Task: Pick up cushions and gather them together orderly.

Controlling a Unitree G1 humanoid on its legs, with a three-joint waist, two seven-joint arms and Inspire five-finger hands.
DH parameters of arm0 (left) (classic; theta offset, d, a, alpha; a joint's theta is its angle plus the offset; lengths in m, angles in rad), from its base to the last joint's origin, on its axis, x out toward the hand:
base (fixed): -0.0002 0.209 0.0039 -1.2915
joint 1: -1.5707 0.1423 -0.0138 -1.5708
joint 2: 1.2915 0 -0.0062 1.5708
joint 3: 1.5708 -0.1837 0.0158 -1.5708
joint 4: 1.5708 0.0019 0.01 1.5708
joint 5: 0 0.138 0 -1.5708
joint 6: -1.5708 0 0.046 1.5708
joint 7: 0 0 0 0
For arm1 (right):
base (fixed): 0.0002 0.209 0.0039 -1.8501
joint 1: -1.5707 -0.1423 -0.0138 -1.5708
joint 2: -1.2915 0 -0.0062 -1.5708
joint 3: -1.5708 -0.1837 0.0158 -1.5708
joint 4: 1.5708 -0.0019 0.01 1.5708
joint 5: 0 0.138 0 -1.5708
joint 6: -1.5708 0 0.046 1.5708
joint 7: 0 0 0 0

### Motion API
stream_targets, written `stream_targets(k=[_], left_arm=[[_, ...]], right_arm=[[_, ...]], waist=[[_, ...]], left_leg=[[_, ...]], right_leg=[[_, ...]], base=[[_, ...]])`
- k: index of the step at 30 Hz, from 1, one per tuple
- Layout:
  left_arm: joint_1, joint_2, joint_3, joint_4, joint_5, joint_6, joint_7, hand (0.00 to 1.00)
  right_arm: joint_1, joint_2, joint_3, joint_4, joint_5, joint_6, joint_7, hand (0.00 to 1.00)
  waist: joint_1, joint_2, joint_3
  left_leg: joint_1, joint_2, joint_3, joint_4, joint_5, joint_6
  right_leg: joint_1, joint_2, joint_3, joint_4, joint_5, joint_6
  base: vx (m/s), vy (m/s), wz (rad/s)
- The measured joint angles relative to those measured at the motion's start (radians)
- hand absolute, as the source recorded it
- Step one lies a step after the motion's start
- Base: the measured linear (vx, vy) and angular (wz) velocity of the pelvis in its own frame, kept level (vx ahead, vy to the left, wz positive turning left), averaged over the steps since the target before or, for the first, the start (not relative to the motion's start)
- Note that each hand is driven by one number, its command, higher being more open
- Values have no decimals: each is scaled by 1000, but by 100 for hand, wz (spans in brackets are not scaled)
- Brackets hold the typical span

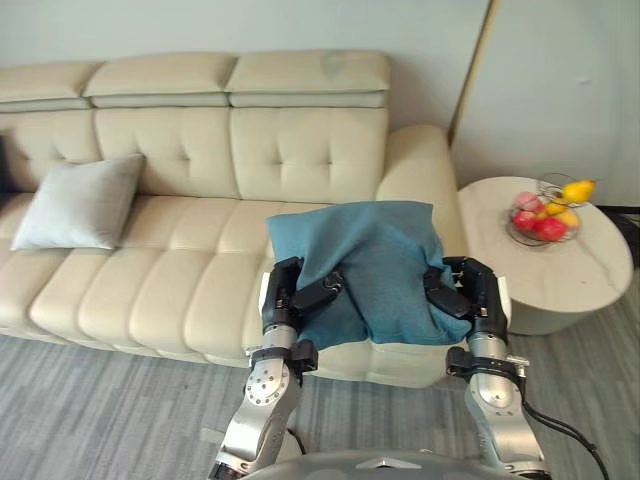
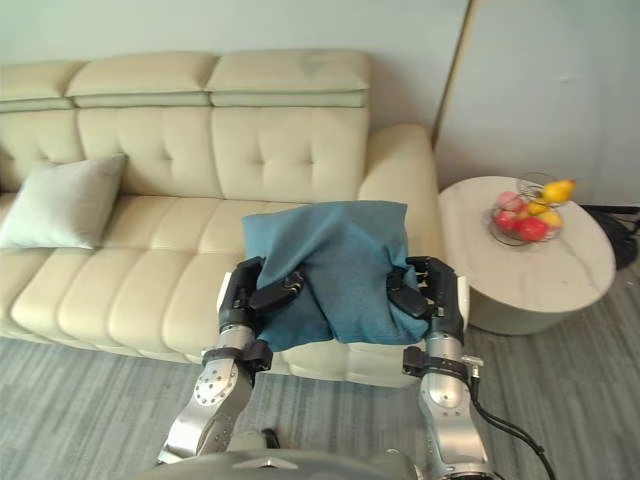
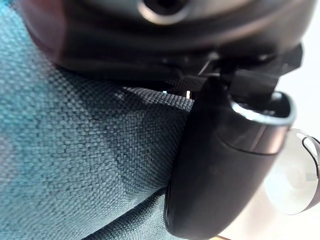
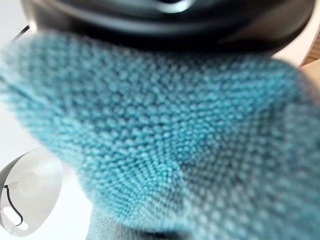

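Observation:
A teal cushion (image 1: 375, 262) is held up over the front edge of the cream sofa's (image 1: 190, 280) right seat. My left hand (image 1: 300, 295) grips its lower left corner, thumb and fingers curled into the fabric (image 3: 90, 150). On the opposite side my right hand (image 1: 455, 292) pinches the lower right corner, whose teal weave (image 4: 165, 145) presses against the palm. A light grey cushion (image 1: 80, 202) leans against the sofa back at the far left seat.
A round pale side table (image 1: 560, 270) stands right of the sofa, carrying a wire bowl of fruit (image 1: 545, 212). Grey carpet (image 1: 100, 400) covers the floor in front of the sofa.

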Motion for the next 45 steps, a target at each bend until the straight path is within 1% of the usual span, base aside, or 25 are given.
stream_targets(k=[2, 5, 6, 7, 8, 9, 10, 14, 15, 16, 17, 19, 21, 23, 24, 26, 27, 29, 30, 31, 32, 33, 36, 41, 45], left_arm=[[-19, 32, 0, 10, 0, -7, 0, 0], [-27, 39, 9, 30, 0, -12, 1, 0], [-26, 45, 17, 31, 0, -12, 1, 0], [-26, 50, 28, 31, 0, -12, 1, 0], [-26, 54, 34, 31, 0, -12, 1, 0], [-25, 65, 39, 31, 0, -12, 1, 0], [-25, 71, 40, 31, 0, -12, 1, 0], [-25, 69, 38, 31, 1, -12, -1, 0], [-25, 69, 38, 30, 2, -12, -1, 0], [-25, 69, 38, 30, 3, -12, -1, 0], [-25, 66, 37, 30, 6, -12, -3, 0], [-18, 46, 26, 34, 7, -11, -4, 0], [-18, 37, 25, 34, 7, -11, -11, 0], [2, 28, 31, 20, 5, -12, -14, 0], [21, 26, 31, 2, 4, -19, -18, 0], [46, 14, 32, -29, 4, -30, -29, 0], [47, 4, 32, -33, 4, -39, -33, 0], [47, -5, 32, -33, 5, -44, -35, 0], [50, -10, 32, -37, 5, -44, -38, 0], [51, -9, 32, -38, 5, -45, -37, 0], [56, 5, 36, -35, 5, -43, -37, 0], [58, 7, 36, -35, 6, -43, -37, 0], [63, 14, 36, -35, 7, -43, -37, 0], [86, 21, 25, -35, 7, -43, -37, 0], [91, 25, 19, -35, 9, -43, -37, 0]], right_arm=[[-1, 35, 0, 14, 0, 0, 0, 0], [-24, 64, 0, 57, 0, 0, 1, 0], [-48, 68, 5, 91, 1, 1, 2, 0], [-70, 69, 11, 118, 1, 4, 8, 0], [-76, 72, 14, 131, 2, 5, 12, 0], [-76, 85, 16, 139, 2, 8, 22, 0], [-75, 93, 16, 140, 2, 12, 24, 0], [-79, 81, 16, 139, 2, 15, 24, 0], [-79, 76, 19, 139, 2, 16, 24, 0], [-79, 71, 23, 138, 2, 16, 24, 0], [-79, 69, 23, 136, 2, 16, 23, 0], [-70, 56, 22, 128, 3, 28, 22, 0], [-20, 55, 22, 54, 4, 41, 22, 0], [48, 53, 25, -66, 5, 42, 22, 0], [61, 54, 25, -108, 6, 42, 22, 0], [61, 55, 24, -162, 9, 38, 22, 0], [61, 55, 21, -183, 16, 33, 22, 0], [59, 56, 18, -187, 22, 28, 21, 0], [62, 54, 14, -187, 23, 29, 21, 0], [61, 54, 14, -181, 22, 28, 21, 0], [64, 101, 11, -141, 22, 33, 21, 0], [64, 114, 11, -125, 22, 33, 21, 0], [63, 120, 12, -91, 22, 39, 21, 0], [63, 117, 13, -78, 16, 40, 22, 0], [63, 114, 12, -53, -21, 40, 20, 0]], waist=[[-3, -39, -5], [4, -53, 0], [9, -54, 8], [8, -52, 30], [5, -53, 44], [-4, -52, 60], [-8, -54, 71], [-11, -71, 77], [-18, -70, 76], [-24, -73, 74], [-29, -78, 73], [-33, -50, 62], [-27, -48, 60], [-6, -48, 60], [7, -45, 57], [16, -46, 52], [25, -47, 53], [30, -45, 50], [30, -25, 38], [31, -28, 36], [22, -80, 23], [24, -91, 24], [28, -93, 23], [32, -95, 22], [23, -99, 14]], left_leg=[[-2, -57, -13, 0, -2, 19], [-17, -106, -26, 48, -46, 72], [-19, -115, -19, 61, -67, 91], [-1, -130, -15, 55, -87, 106], [14, -131, -18, 45, -90, 113], [29, -131, -30, 24, -91, 124], [49, -139, -31, -18, -82, 138], [105, -207, -29, -114, -61, 154], [114, -216, -35, -119, -65, 153], [118, -228, -44, -111, -68, 147], [118, -239, -58, -89, -82, 143], [118, -217, -83, -38, -107, 113], [124, -187, -73, 68, -129, 78], [52, -111, -8, 360, -147, 51], [20, -54, 26, 456, -168, 55], [-30, 19, 26, 490, -198, 50], [-39, 43, 18, 428, -201, 48], [-13, 45, -27, 220, -178, 50], [21, 50, -93, 38, -13, 23], [27, 49, -107, 42, -19, -33], [38, -11, -130, 61, -32, -42], [37, -32, -164, 78, -36, -35], [45, -50, -163, 95, -61, -10], [118, -54, -158, 7, -75, -27], [163, -54, -97, -49, -71, -30]], right_leg=[[15, -47, 7, -7, 16, 2], [-22, -129, 69, 120, 28, -3], [-74, -161, 124, 219, 44, -52], [-133, -185, 187, 328, 73, -138], [-167, -186, 236, 381, 64, -168], [-214, -115, 353, 432, -25, -95], [-238, -24, 414, 412, -88, -57], [-292, 126, 398, 294, -138, -77], [-299, 155, 398, 245, -134, -84], [-291, 169, 402, 188, -113, -115], [-281, 171, 410, 157, -47, -161], [-234, 185, 376, 133, -54, -157], [-131, 204, 348, 55, -54, -157], [-24, 224, 352, -13, -54, -158], [6, 235, 363, -28, -54, -158], [19, 232, 393, -31, -54, -158], [19, 221, 417, -29, -54, -158], [19, 202, 453, -16, -62, -146], [15, 201, 483, 6, -95, -89], [14, 198, 490, 9, -106, -73], [10, 145, 526, 9, -133, -36], [13, 130, 543, 10, -133, -36], [17, 117, 580, 5, -121, -25], [17, 126, 635, -11, -117, -18], [-1, 130, 710, -40, -90, -8]], base=[[77, 338, 51], [57, 326, 34], [-8, 315, -6], [-19, 260, -11], [-34, 293, 3], [-7, 207, 20], [11, 151, 26], [110, 58, 17], [232, 15, 27], [225, -11, 40], [278, -47, 43], [338, -55, 39], [393, -66, 35], [301, -36, 2], [247, 43, -31], [221, 101, -47], [191, 217, -60], [185, 292, -58], [188, 340, -42], [181, 317, -49], [141, 260, -28], [93, 199, -34], [45, 150, -15], [-16, 30, -35], [-23, 28, -54]])
